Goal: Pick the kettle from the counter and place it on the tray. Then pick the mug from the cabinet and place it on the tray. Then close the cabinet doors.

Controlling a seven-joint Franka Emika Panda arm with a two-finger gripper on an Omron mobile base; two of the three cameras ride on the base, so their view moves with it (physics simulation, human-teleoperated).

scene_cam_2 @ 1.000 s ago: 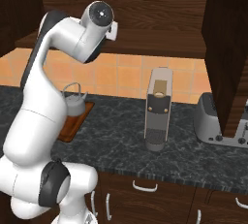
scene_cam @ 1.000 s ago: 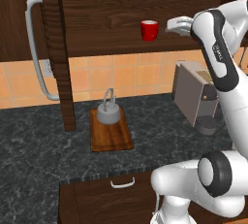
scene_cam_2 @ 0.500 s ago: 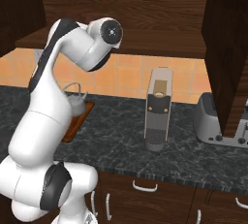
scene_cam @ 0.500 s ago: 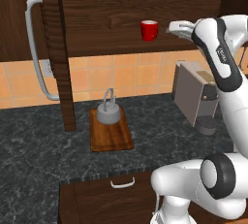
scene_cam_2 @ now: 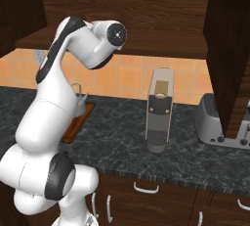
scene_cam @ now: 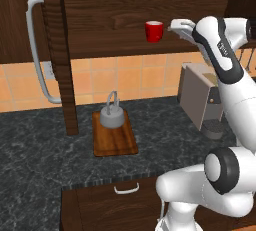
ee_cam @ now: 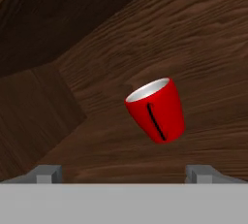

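Since the arm has swung forward over the last second, the gripper [scene_cam: 176,25] in the left base view now sits closer to the mug [scene_cam: 154,31], just beside it at its 3 o'clock, level with the cabinet [scene_cam: 125,20] shelf on which the red cup stands. Down at 7 o'clock from the mug, the kettle [scene_cam: 112,116] rests on the tray [scene_cam: 115,142] on the counter [scene_cam: 40,165], so I judge the first part done and the mug pick under way; the cabinet door [scene_cam: 57,50] with its silver bar handle [scene_cam: 36,50] stands ajar

While the elbow has rolled further toward 3 o'clock in the right base view, the kettle [scene_cam_2: 79,103] peeks out behind the arm, with the tray [scene_cam_2: 78,122] under it and a coffee machine [scene_cam_2: 159,110] at 3 o'clock of them

As the hand view looks into the cabinet, the mug [ee_cam: 157,109] lies ahead, a little to 4 o'clock of centre, tilted with the camera's roll; the fingertips [ee_cam: 47,173] stand spread wide with nothing between them, the cup still ahead of them
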